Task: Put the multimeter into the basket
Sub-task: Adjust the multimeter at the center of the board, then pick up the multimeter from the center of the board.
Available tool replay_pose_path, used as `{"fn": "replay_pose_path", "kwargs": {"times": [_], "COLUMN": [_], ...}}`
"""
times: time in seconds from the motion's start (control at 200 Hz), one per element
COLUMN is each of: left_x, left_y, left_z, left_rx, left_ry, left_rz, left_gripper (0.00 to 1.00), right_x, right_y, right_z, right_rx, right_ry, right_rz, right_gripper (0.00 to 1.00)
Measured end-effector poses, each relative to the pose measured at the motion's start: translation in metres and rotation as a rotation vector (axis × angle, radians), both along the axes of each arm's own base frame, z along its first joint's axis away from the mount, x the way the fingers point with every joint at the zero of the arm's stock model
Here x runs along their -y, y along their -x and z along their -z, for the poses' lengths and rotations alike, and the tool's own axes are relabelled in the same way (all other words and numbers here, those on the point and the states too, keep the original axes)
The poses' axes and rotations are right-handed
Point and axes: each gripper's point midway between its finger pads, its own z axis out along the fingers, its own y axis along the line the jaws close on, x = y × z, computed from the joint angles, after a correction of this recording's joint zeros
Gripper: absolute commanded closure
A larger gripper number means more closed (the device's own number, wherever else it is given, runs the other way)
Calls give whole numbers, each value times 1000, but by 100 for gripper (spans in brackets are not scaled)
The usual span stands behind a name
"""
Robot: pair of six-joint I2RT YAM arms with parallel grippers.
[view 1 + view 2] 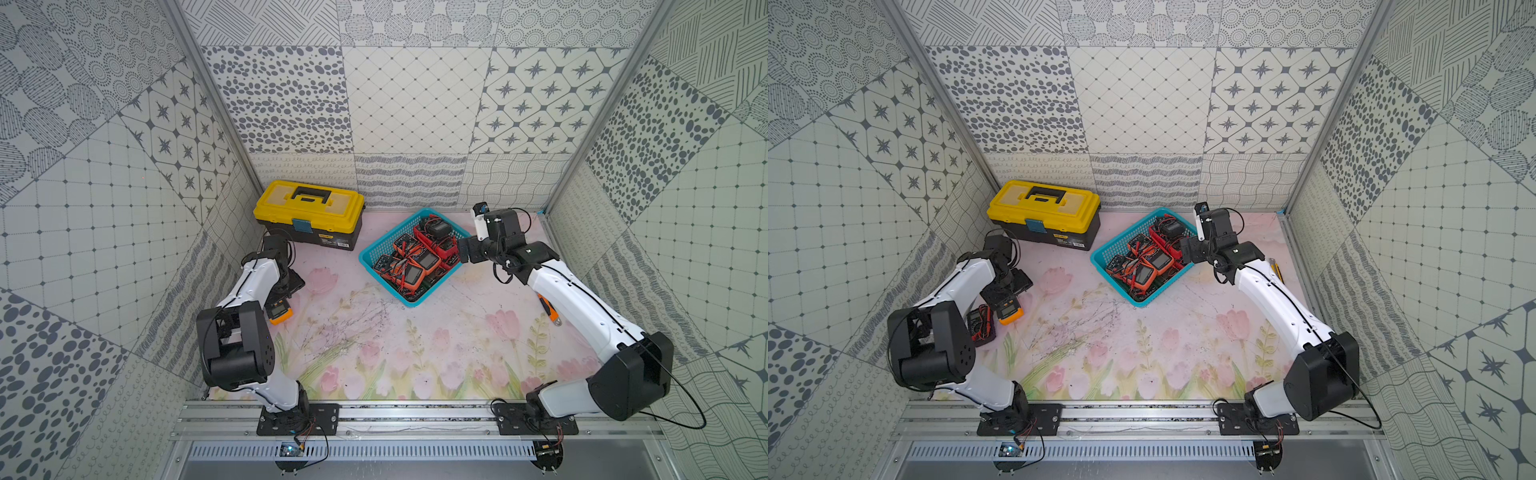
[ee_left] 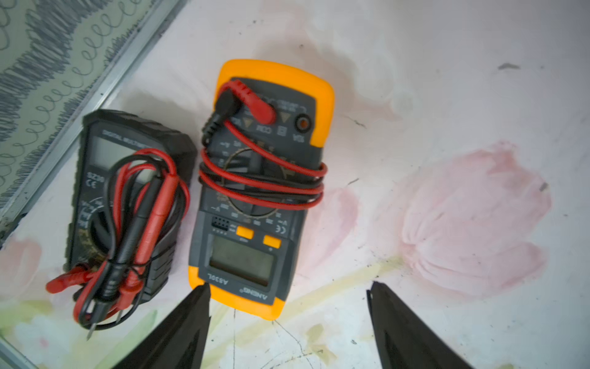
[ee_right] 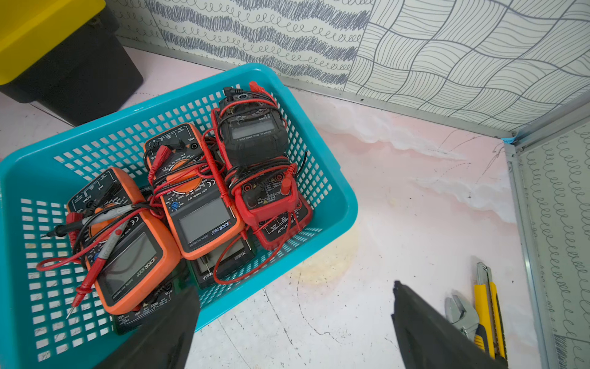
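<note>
The left gripper [image 2: 289,286] is hanging low over the yellow multimeter [image 2: 252,223], jaws apart and nothing between them, one fingertip just beside the meter's display end. The meter is lying face up on the flowered table [image 2: 415,96] by the left wall, just beside a black multimeter [image 2: 95,179] and well apart from the turquoise basket [image 3: 178,94]. It's looking like a stiff plastic body in a grippy rubber jacket, probably light enough for one arm. The red and black test leads [image 2: 271,198] are looping around its waist, and those could be sliding or snagging under the pads. The safest hold is likely across the two long sides near the middle, staying off the screen. Over on the other side, the right gripper [image 3: 296,287] is waiting beside the basket, jaws spread wide and empty. Counting up: two multimeters are sitting out on the table, and the basket is carrying about seven, though the bottom layer is half buried. Also showing are one yellow-lidded toolbox [image 1: 309,214], one utility knife [image 3: 488,306] and one adjustable wrench.
</note>
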Motion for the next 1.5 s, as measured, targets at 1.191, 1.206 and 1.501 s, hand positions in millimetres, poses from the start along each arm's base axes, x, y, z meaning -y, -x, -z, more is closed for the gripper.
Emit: {"fn": "replay_pose_path", "kwargs": {"times": [1.191, 1.206, 1.501], "left_x": [-19, -19, -8], "left_y": [23, 23, 20], "left_z": [59, 59, 43], "left_rx": [-131, -129, -104], "left_ry": [56, 57, 38], "left_rz": [-42, -41, 16], "left_gripper": [46, 47, 59], "right_x": [-15, -15, -18], "right_y": [-4, -4, -3], "right_z": [20, 20, 21], "right_rx": [-63, -64, -69], "right_ry": [-57, -58, -72], "right_rz": [-72, -72, -84], "right_gripper": [1, 1, 1]}}
